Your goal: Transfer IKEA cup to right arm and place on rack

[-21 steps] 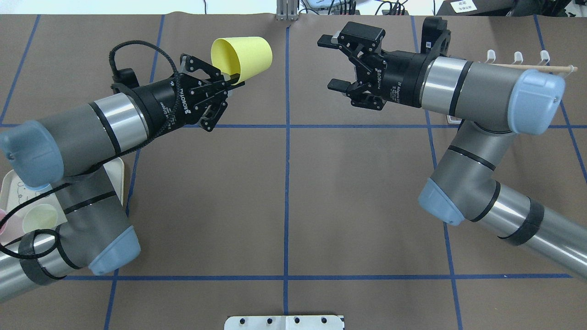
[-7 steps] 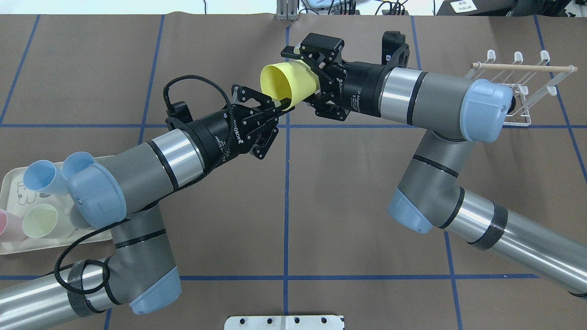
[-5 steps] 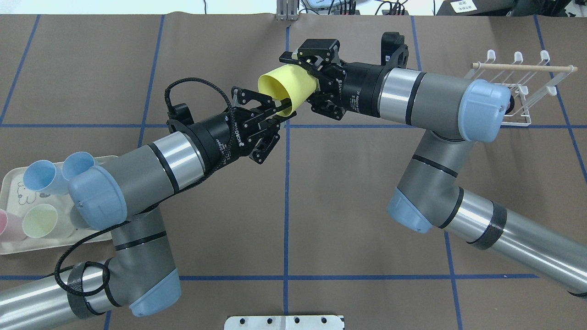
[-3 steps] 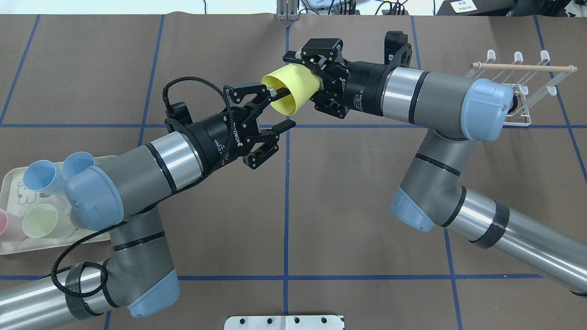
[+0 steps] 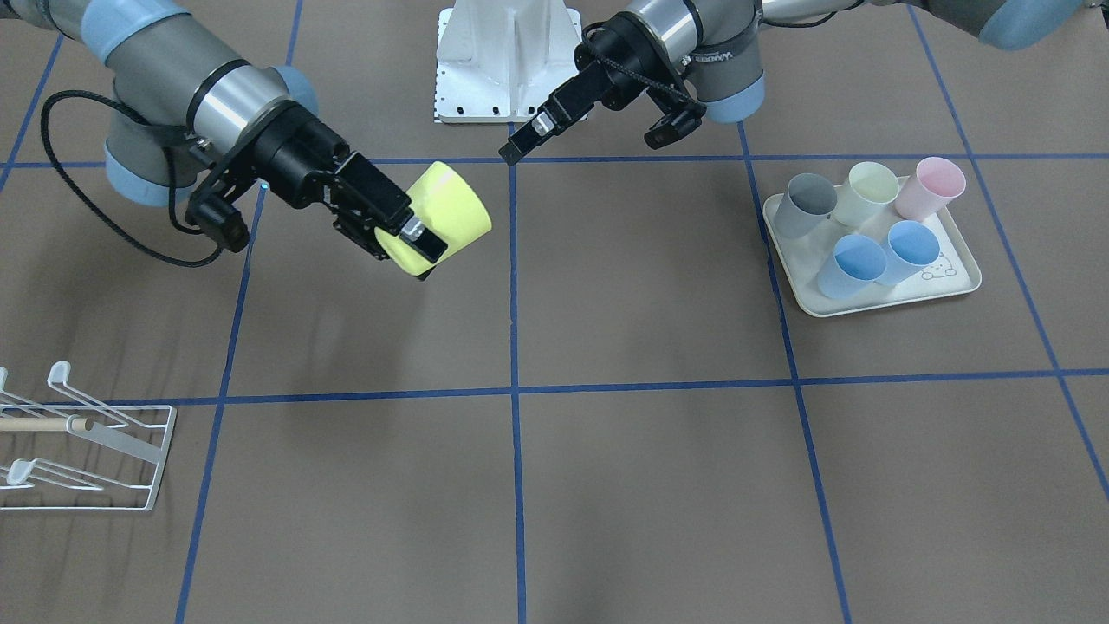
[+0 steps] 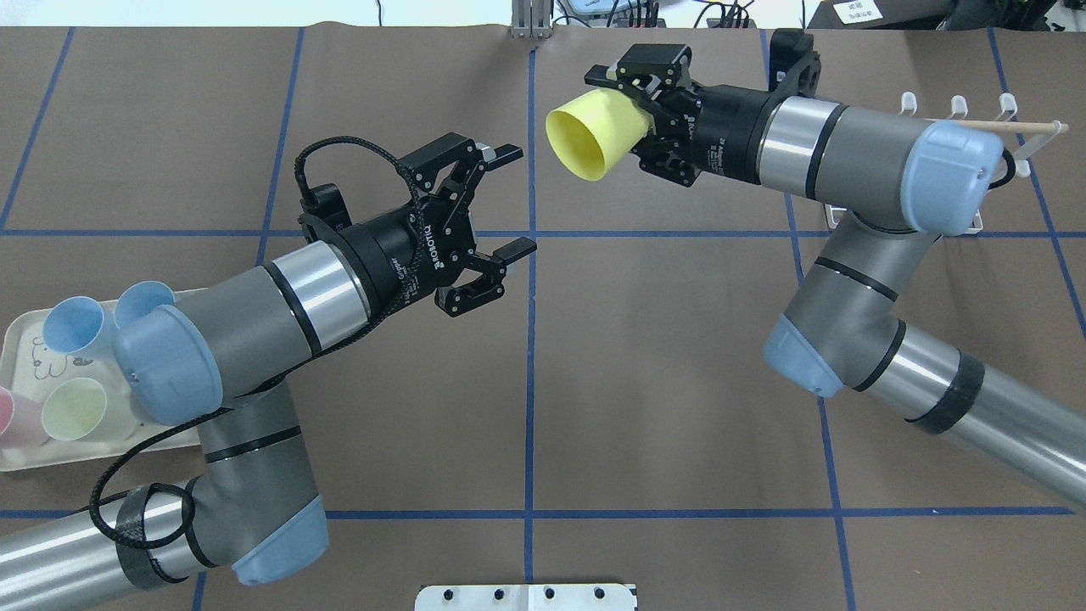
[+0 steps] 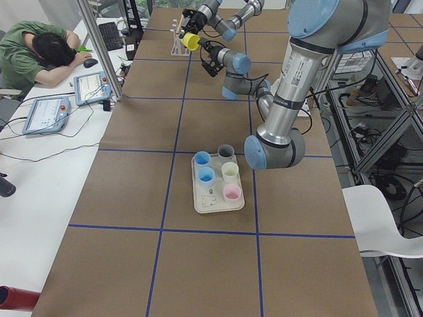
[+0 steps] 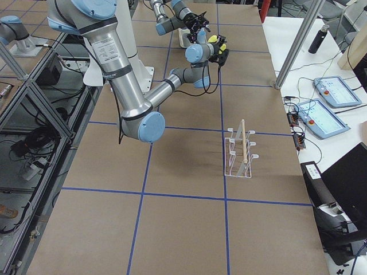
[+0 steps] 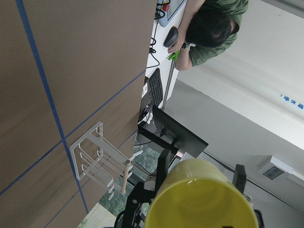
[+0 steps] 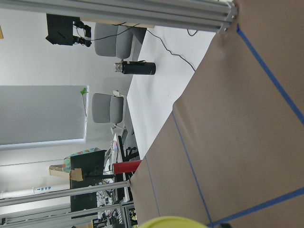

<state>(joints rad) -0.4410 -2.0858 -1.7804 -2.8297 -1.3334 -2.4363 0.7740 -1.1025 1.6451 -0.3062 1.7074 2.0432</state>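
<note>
Right gripper (image 5: 431,227) pinches the yellow cup (image 5: 450,212) in the front view. The cup lies sideways in the air, well apart from the rack (image 5: 52,425). From overhead, the left gripper (image 6: 516,199) is spread wide and holds nothing. It is farther from the rack than the cup. The left wrist view looks into the cup's mouth.

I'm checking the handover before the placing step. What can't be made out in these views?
Overhead: the white wire rack is mostly hidden behind the right arm; the front-facing view's left edge also cuts it off.
Right wrist view: the yellow plastic cup shows only as a sliver at the bottom edge.
Overhead: the pink cup is cut off by the left edge.
</note>
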